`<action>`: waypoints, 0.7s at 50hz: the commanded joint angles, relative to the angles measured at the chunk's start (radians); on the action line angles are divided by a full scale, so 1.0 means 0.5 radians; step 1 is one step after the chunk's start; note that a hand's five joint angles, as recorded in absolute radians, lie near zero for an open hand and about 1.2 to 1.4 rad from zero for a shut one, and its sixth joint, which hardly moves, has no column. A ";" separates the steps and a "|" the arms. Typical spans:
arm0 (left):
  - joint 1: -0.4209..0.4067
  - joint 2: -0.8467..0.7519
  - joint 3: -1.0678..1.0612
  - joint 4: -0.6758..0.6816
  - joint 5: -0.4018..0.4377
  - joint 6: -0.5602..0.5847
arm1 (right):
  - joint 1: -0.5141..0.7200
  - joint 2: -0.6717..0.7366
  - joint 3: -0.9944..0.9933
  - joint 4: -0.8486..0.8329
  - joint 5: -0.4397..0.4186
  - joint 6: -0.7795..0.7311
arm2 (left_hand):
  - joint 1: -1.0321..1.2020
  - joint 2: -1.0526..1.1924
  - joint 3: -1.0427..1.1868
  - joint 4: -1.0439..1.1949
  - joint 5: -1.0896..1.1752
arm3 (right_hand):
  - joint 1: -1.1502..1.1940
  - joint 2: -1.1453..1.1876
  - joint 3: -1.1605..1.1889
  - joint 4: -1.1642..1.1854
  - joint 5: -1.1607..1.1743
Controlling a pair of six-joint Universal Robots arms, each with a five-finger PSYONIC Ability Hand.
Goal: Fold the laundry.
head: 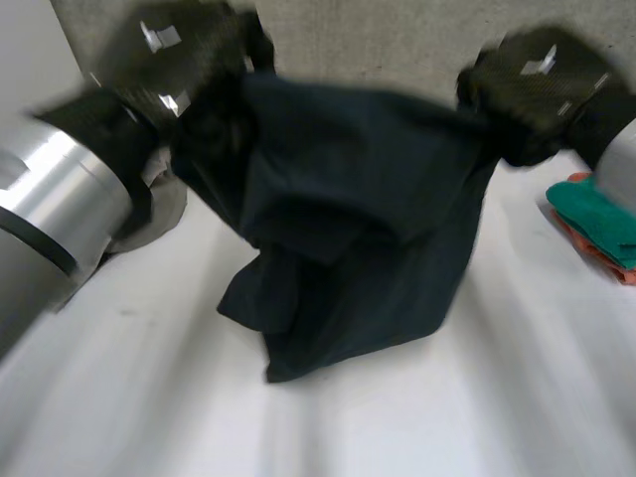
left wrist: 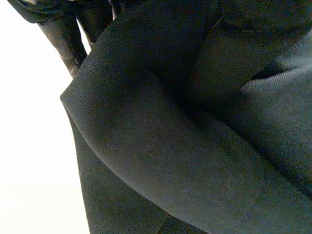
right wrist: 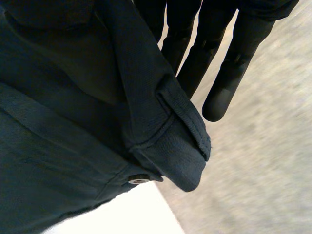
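- Navy garment [head: 348,219] is held up between both hands over the middle of the white table [head: 149,397]. Its top edge is stretched from hand to hand, and the lower bunched part hangs above the tabletop.
- Left hand [head: 184,75] is at the garment's top corner on its own side, with cloth gathered at it and hanging from it, so it is clamped on the cloth.
- In the left wrist view, two fingers [left wrist: 66,41] point down just beside a folded edge of the garment [left wrist: 170,146]. The cloth covers the rest of the hand, so the pinch point itself is hidden.
- Right hand [head: 542,84] is at the opposite top corner, and the cloth runs straight into it.
- In the right wrist view, the fingers [right wrist: 234,63] are straight and close together behind the cloth. The garment's banded edge sits on the palm side and is pinched there.
- A belt loop [right wrist: 183,114] and a small button [right wrist: 139,181] show on that edge, near the fingertips.
- Grey cloth [head: 164,214] lies on the table under the left arm [head: 50,209], just beside the garment.
- Folded green cloth [head: 596,214] lies on top of an orange cloth [head: 596,256] at the table's right side, apart from the garment.
- Grey panel [head: 397,40] stands behind the table.
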 commanded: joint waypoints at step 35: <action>0.463 -1.050 0.330 0.378 -0.006 0.157 | 0.414 0.763 -0.038 -0.583 0.681 -0.009 | -1.827 -2.037 -1.968 -2.043 -1.993 | -1.883 -2.008 -2.005 -2.044 -1.986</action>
